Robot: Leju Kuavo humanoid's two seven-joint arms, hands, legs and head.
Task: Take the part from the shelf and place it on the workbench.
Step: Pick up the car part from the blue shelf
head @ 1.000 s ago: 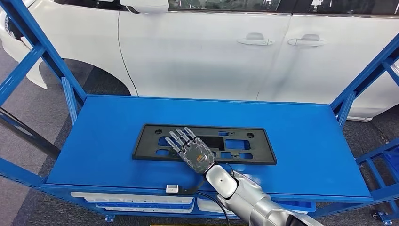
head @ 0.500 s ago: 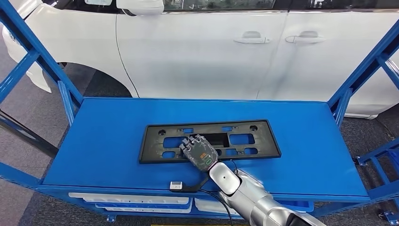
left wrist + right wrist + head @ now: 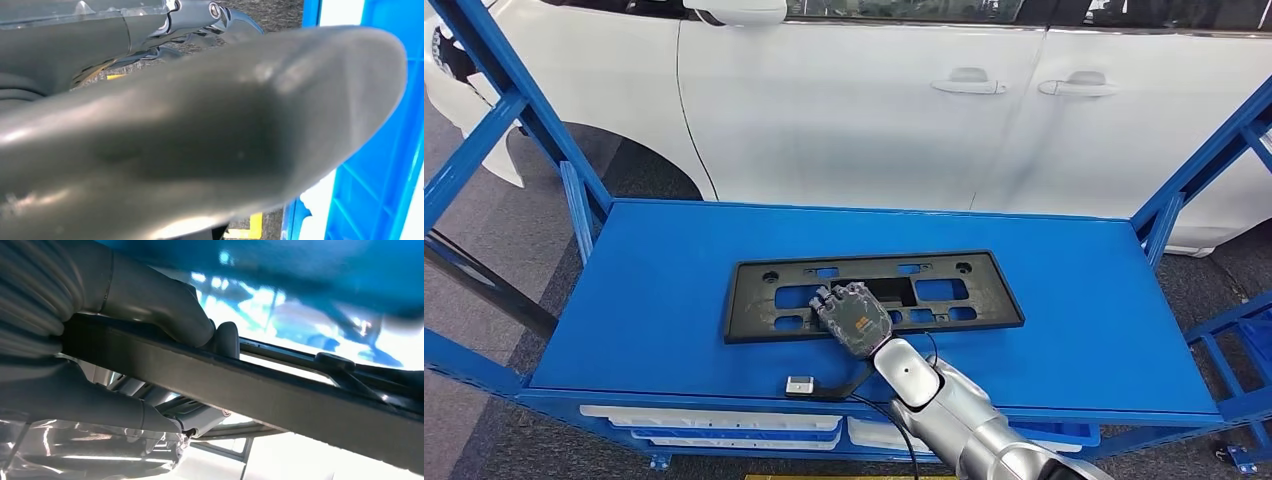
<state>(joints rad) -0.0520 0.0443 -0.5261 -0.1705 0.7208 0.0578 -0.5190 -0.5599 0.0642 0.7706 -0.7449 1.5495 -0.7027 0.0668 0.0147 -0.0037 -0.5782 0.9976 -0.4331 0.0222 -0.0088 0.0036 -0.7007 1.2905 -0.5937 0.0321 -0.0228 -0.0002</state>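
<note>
You've got the right hand [image 3: 854,318] curled over the near long edge of the part [image 3: 874,293], a flat black rectangular frame w/ cut-out windows and small holes, roughly mid-length along that edge. In the head view the fingers [image 3: 837,296] fold down into the part's openings, back of the hand facing up. The right wrist view confirms the grip: the part's dark edge [image 3: 260,395] runs between the thick grey thumb [image 3: 165,307] on one side and the rest of the hand on the other, so the hand is clamped on it, not just resting. The part sits on the blue shelf [image 3: 674,300], about centre of the deck, slightly skewed so its right end lies a bit farther from you than the left; whether it's still flat on the deck or lifted off, you can't tell from these views. The silver right arm [image 3: 954,415] comes in from the lower right, over the shelf's front lip. Near that lip, just left of the arm, there's a small grey block [image 3: 800,384] w/ a black cable running from it. Behind the shelf stands a white car [image 3: 874,110], doors and handles facing you. Blue frame posts rise at both ends of the shelf. Left hand [image 3: 200,140]: the left wrist view is a close, blurred grey mass w/ blue bin edges [image 3: 370,200] beside it, so you can't tell if it's spread or closed.
</note>
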